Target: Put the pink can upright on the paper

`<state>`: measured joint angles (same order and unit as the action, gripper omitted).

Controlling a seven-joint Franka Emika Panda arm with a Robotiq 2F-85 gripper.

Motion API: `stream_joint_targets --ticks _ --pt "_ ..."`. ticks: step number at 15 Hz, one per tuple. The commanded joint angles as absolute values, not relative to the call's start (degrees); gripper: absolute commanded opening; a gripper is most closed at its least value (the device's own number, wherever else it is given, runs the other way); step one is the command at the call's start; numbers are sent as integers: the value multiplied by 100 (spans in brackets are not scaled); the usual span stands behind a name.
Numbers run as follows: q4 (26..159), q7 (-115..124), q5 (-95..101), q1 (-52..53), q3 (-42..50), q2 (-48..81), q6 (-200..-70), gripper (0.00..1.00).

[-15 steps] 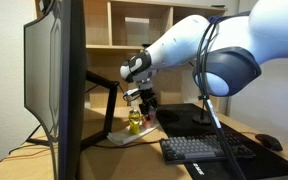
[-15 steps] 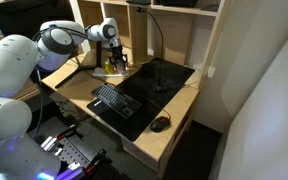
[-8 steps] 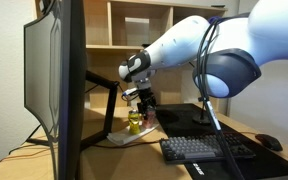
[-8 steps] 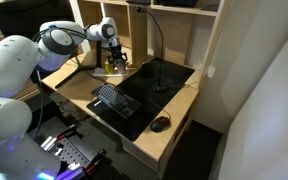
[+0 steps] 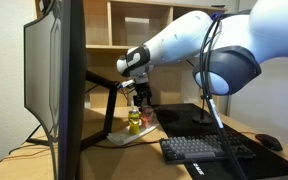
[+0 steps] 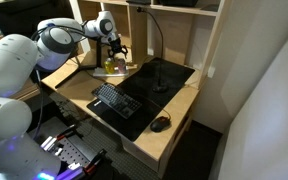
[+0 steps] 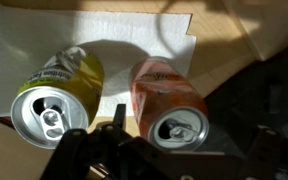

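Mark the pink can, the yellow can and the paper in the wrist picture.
pink can (image 7: 176, 128), wrist view, on its silver lid.
yellow can (image 7: 42, 116), wrist view, on its silver lid.
paper (image 7: 134, 28), wrist view, on a bare patch beyond both cans.

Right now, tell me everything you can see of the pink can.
In the wrist view the pink can is a short pinkish-red cylinder with paler mottled markings. It looks like metal, with a silver top whose drinking hole looks open. It stands upright on the paper, near one edge of the sheet. A yellow can stands beside it with a gap between them. The gripper hangs above with its jaws apart, so nothing grips the can.
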<state>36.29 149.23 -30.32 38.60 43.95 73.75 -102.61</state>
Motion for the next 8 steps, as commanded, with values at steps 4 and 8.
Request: stream_joint_targets --ticks 4,8 --pt "3904 14674 -3204 3847 4375 7077 -11049 100" --pt "3685 14881 -3078 3811 4431 7207 -11254 100"
